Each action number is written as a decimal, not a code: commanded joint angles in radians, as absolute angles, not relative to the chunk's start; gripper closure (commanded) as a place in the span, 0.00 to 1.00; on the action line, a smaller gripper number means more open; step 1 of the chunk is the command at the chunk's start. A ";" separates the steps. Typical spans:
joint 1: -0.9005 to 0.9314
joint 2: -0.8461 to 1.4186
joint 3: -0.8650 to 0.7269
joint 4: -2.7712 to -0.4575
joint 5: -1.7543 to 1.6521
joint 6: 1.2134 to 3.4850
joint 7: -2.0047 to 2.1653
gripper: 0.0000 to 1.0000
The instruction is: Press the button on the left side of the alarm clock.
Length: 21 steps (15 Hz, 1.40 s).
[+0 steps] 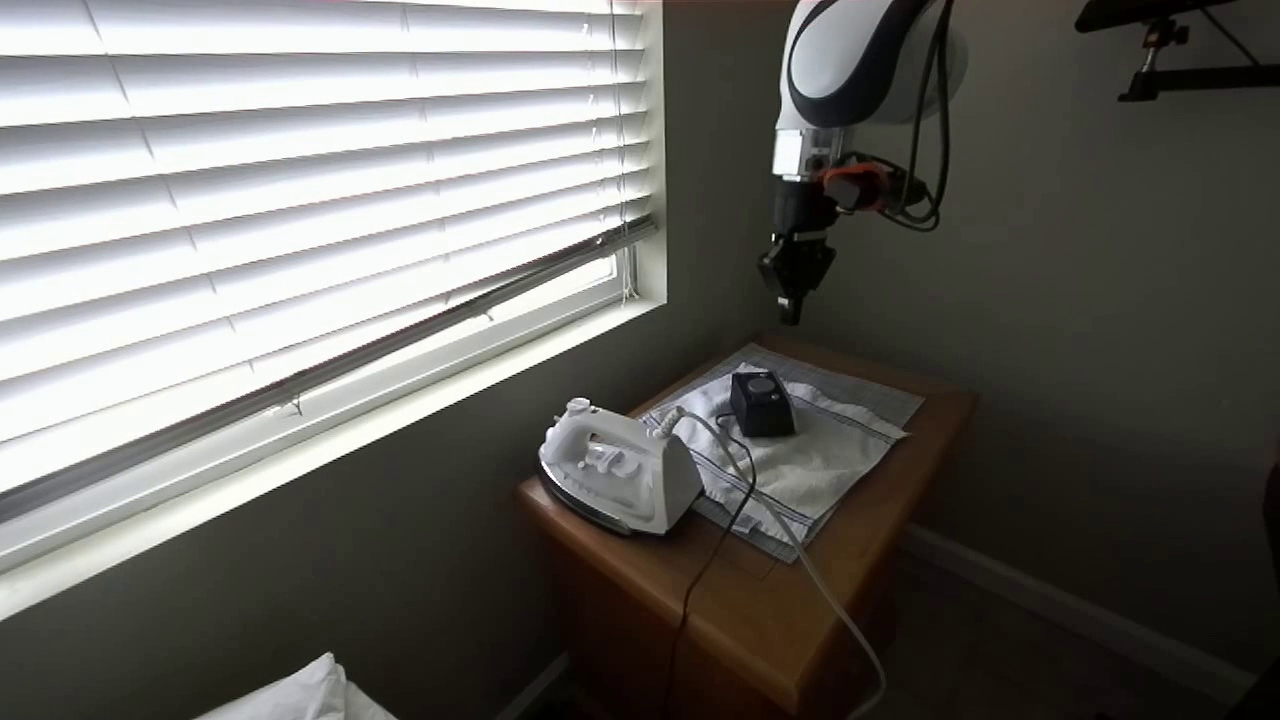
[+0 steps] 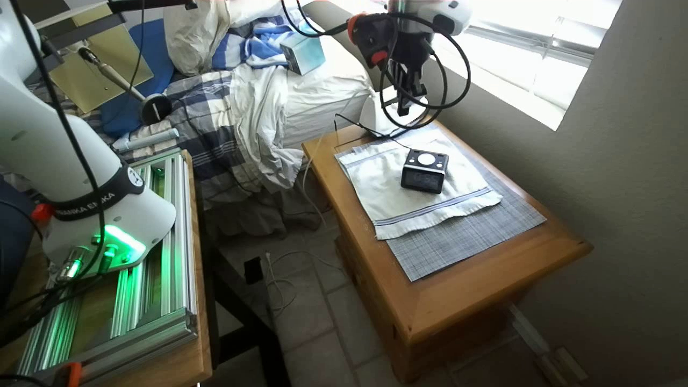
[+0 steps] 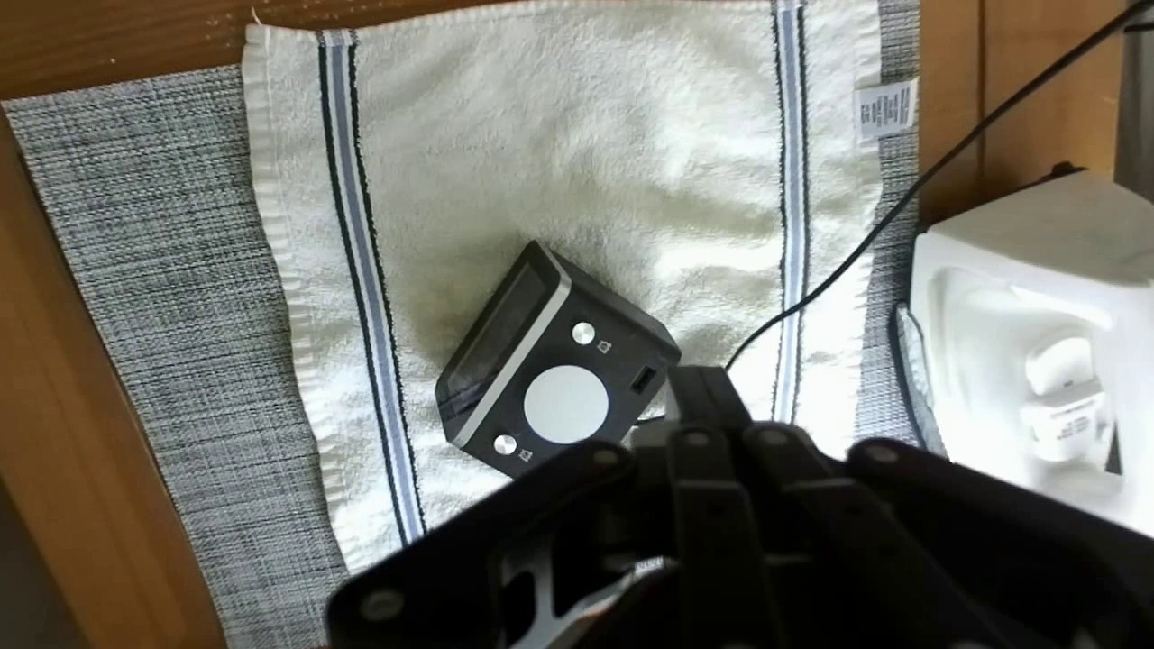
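Downward points the tool, above the alarm clock.

The clock is black, its big button white, its two small buttons silver. The white towel is striped blue-grey, the stripes edged dark; the mat is flecked grey, the table orange-brown. The iron is white, the gripper black. In an exterior view, the blanket at far left is checked navy and white, the near-left arm white, banded black.
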<state>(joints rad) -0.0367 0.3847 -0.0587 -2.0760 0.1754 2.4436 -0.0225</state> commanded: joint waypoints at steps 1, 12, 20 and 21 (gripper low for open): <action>-0.065 0.504 -0.044 -1.981 0.180 2.459 -0.012 1.00; -0.098 0.684 -0.036 -1.820 0.180 2.424 0.000 1.00; -0.088 0.733 -0.050 -1.738 0.161 2.282 0.034 1.00; -0.087 0.740 -0.052 -1.727 0.160 2.268 0.038 1.00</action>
